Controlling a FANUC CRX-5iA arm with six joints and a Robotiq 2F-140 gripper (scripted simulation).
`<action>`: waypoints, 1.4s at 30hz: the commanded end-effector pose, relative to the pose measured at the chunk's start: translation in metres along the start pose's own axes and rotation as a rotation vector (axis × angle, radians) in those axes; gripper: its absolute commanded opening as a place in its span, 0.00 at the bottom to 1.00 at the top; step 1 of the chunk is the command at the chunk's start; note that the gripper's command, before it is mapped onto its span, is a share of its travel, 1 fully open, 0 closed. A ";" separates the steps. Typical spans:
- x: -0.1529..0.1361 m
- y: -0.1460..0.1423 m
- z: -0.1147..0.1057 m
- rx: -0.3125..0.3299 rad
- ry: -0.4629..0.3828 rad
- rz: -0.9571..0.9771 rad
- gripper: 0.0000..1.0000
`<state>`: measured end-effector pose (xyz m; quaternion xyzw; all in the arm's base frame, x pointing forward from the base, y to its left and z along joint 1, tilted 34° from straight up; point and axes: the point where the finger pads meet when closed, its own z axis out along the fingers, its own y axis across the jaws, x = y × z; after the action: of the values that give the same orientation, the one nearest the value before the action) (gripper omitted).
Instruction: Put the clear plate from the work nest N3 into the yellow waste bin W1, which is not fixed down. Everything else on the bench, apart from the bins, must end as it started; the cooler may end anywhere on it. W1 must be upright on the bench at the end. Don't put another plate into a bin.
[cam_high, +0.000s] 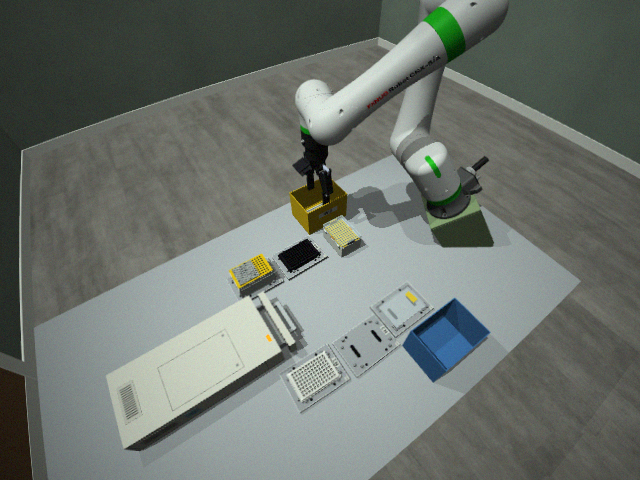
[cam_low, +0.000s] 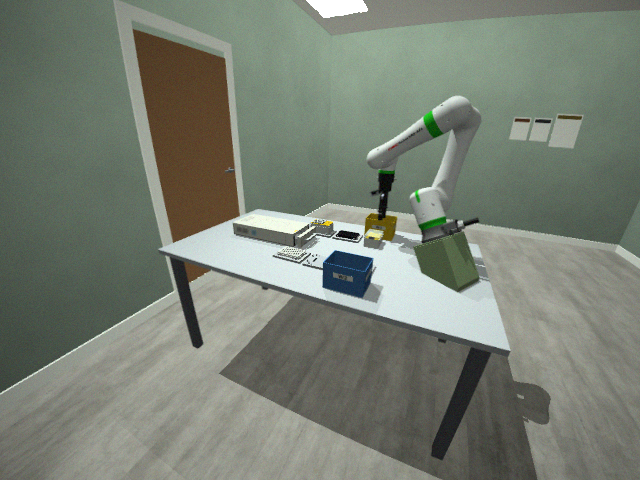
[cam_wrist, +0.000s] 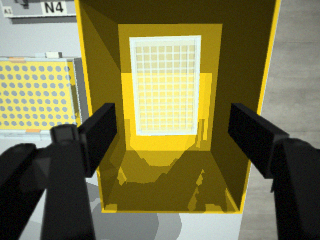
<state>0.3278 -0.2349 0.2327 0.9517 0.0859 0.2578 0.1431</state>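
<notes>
The clear plate (cam_high: 314, 207) (cam_wrist: 165, 90) is inside the yellow waste bin W1 (cam_high: 303, 214) (cam_low: 388, 230) (cam_wrist: 245, 60), low down; whether it lies fully flat is hard to tell. W1 stands upright on the bench. My gripper (cam_high: 318, 193) (cam_low: 381, 217) (cam_wrist: 172, 118) is open over W1, its fingertips around the bin's mouth, one on each side of the plate in the wrist view and clear of it. An empty nest (cam_high: 366, 345) with two black slots stands in the front row; its label is too small to read.
A yellow-topped box (cam_high: 341, 231) (cam_low: 373, 237) (cam_wrist: 35, 95) stands close beside W1. Beyond it are a black plate (cam_high: 299, 255) and a yellow rack (cam_high: 251, 271). In front are a white plate (cam_high: 314, 376), a lidded nest (cam_high: 401, 308) and the blue bin (cam_high: 436, 356) (cam_low: 347, 276). A long cream instrument (cam_high: 199, 369) lies left.
</notes>
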 end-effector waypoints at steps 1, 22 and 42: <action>0.000 0.000 -0.001 -0.001 0.001 0.000 0.70; 0.000 0.001 -0.016 -0.001 0.001 0.000 0.70; 0.000 0.001 -0.039 -0.001 0.001 0.000 0.70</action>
<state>0.3097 -0.2270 0.2618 0.9517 0.0859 0.2578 0.1430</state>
